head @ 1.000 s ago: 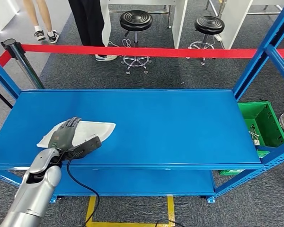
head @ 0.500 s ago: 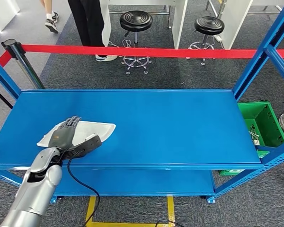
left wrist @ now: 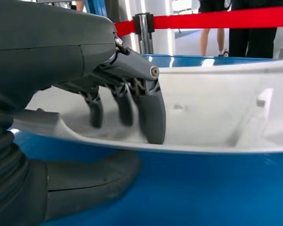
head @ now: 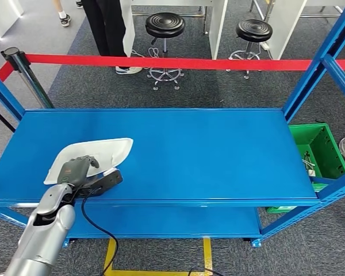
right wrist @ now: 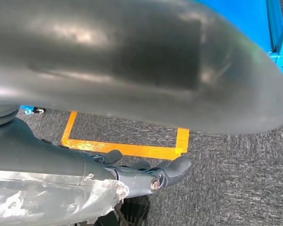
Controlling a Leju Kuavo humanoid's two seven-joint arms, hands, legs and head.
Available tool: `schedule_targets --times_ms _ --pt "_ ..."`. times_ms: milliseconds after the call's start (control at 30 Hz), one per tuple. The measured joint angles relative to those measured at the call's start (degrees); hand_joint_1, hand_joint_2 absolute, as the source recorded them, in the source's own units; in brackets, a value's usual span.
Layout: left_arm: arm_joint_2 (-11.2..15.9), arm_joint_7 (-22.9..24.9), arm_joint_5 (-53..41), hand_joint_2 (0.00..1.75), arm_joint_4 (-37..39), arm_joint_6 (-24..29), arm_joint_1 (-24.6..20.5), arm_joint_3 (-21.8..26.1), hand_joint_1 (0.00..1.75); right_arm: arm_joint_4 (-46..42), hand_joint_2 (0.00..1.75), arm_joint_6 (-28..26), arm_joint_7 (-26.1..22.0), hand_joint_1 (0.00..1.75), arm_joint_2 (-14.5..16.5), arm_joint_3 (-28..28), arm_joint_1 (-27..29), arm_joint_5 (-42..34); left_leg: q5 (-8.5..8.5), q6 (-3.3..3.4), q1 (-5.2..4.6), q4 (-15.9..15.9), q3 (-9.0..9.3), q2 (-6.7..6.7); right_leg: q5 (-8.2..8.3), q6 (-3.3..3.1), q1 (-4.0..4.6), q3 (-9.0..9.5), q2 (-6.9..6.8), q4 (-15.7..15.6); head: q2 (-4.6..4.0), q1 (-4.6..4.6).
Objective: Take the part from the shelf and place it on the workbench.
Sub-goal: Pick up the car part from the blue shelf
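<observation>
The part (head: 103, 152) is a white, shallow, tray-like plastic shell lying at the front left of the blue shelf (head: 196, 149). My left hand (head: 77, 169) grips its near edge. In the left wrist view the dark fingers (left wrist: 152, 113) curl down into the part's (left wrist: 211, 108) hollow, and the thumb (left wrist: 97, 181) lies under its rim against the shelf. The part looks tipped up a little at the gripped side. My right hand (right wrist: 143, 176) hangs over grey carpet, holding nothing, its fingers loosely extended.
A red barrier tape (head: 184, 62) on a metal post (head: 25, 72) runs behind the shelf. Two black stools (head: 164, 26) and a person's legs (head: 106, 29) stand beyond it. A green crate (head: 320, 150) sits at the right. A black cable (head: 97, 227) hangs from my left wrist.
My left hand's fingers, which lay flat on the part, have curled over its near edge. The part has shifted and tipped up slightly. A person at the far left has walked away.
</observation>
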Motion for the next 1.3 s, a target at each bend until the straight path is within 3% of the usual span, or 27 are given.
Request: schedule_targets --times_ms 367,700,900,1100,1300 --pt "-0.40 -1.10 -0.69 1.75 -2.64 0.85 1.38 0.55 1.75 0.02 0.00 -0.04 0.06 0.00 0.02 0.00 0.05 0.01 0.00 0.00 0.00 0.00 0.01 0.00 0.00 0.00 0.00 0.02 0.00 0.00 0.00 0.01" --pt "-2.10 -7.02 0.13 1.75 -14.56 4.57 8.54 0.33 1.75 0.09 0.00 -0.51 -0.70 0.00 0.02 -0.39 0.42 0.01 -0.02 0.00 -0.01 0.00 -0.03 0.01 0.00 0.00 -0.01 -0.07 0.04 -0.01 0.00 0.01" --pt "-3.40 -8.45 1.26 1.75 -24.65 5.87 14.99 -1.39 1.75 0.09 0.00 1.38 -3.80 0.00 0.02 -1.50 0.79 0.01 -0.03 0.00 0.00 0.00 -0.04 0.01 -0.01 0.00 -0.01 -0.10 0.02 -0.01 0.00 0.00" --pt "-3.72 -8.78 1.33 1.75 -29.07 6.17 17.53 -2.26 1.75 0.09 0.00 1.84 -4.50 0.00 0.02 -2.01 0.84 0.01 -0.03 0.00 -0.01 0.00 -0.03 0.00 -0.01 0.00 -0.01 -0.07 0.01 -0.01 0.00 0.00" --pt "-4.60 -10.33 -0.85 1.75 -33.99 10.97 22.34 -3.47 1.75 0.06 0.00 3.84 -12.03 0.00 0.02 -2.88 0.67 0.01 -0.13 0.15 -0.31 0.03 -0.03 0.00 -0.01 0.06 -0.30 -0.07 0.03 -0.04 0.00 -0.01"
